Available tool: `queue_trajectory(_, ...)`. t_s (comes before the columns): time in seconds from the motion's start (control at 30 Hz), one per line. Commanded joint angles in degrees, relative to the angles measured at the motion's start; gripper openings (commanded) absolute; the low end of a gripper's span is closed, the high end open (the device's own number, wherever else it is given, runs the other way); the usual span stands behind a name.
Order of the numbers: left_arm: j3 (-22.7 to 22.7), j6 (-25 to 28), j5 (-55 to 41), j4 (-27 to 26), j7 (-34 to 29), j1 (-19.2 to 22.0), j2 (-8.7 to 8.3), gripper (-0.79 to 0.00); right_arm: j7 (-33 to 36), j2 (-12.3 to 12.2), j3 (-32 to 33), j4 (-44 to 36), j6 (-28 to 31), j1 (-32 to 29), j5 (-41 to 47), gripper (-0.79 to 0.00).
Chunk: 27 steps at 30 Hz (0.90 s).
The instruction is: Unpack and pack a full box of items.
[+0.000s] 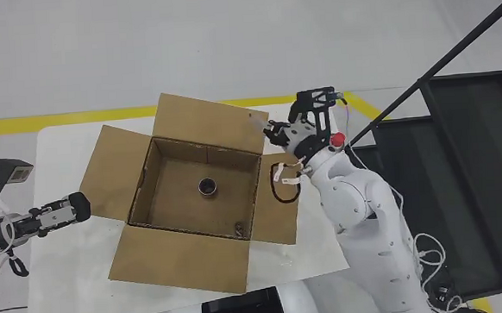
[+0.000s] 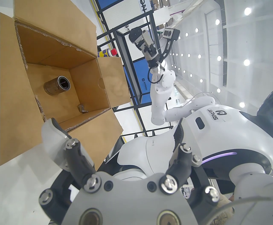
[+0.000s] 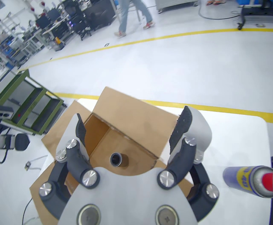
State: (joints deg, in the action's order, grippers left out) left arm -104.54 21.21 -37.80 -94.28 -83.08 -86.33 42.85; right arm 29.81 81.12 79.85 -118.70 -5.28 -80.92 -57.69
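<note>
Brown cardboard box (image 1: 184, 257) at the centre of the top view, on the white tabletop (image 1: 68, 280), all four flaps folded outward. Inside, on the box floor: a short metal cylinder (image 1: 208, 187) near the middle, dark bore showing from above, and a small metal fitting (image 1: 237, 231) near the lower right corner, well apart from the cylinder. Left gripper (image 1: 77, 206) at the left edge of the top view, just beside the left flap and apart from it; fingers (image 2: 53, 133) spread wide in the left wrist view, nothing between them. Right gripper (image 1: 276, 136) at the upper right corner of the box, over the meeting of the top and right flaps; fingers (image 3: 183, 123) likewise spread and empty. Spray can (image 3: 247, 181) at the lower right of the right wrist view, on the tabletop beside that gripper: blue body, red cap, dark blue lettering on a yellow label. Yellow floor line (image 1: 59, 121) across the top view beyond the tabletop.
</note>
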Motion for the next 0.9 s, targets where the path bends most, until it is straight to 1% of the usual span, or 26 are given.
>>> queue_trajectory(0.0,0.0,0.0,0.0,0.0,0.0,0.0,0.00,0.000,-2.3,-0.3,3.3,0.4,0.8,-1.0,-0.2,0.000)
queue_trajectory(0.2,0.0,0.0,0.0,0.0,0.0,0.0,0.00,0.000,-7.4,-1.0,10.4,2.2,3.1,-5.3,-0.7,0.000)
queue_trajectory(0.3,0.0,0.0,0.0,0.0,0.0,0.0,0.00,0.000,-10.6,-1.4,13.1,3.3,4.0,-7.3,-3.2,0.000)
queue_trajectory(0.33,0.0,0.0,0.0,0.0,0.0,0.0,0.00,0.000,-12.6,-1.5,13.7,3.8,4.0,-7.6,-4.6,0.000)
queue_trajectory(0.5,0.0,0.0,0.0,0.0,0.0,0.0,0.00,0.000,-19.5,-1.7,14.8,9.6,4.1,-8.7,-9.3,0.000)
queue_trajectory(0.73,0.0,0.0,0.0,0.0,0.0,0.0,0.00,0.000,-23.9,-1.8,15.7,17.8,3.2,-8.5,-10.2,0.000)
queue_trajectory(0.87,0.0,0.0,0.0,0.0,0.0,0.0,0.00,0.000,-25.3,-1.9,15.0,20.4,4.4,-8.5,-10.0,0.000)
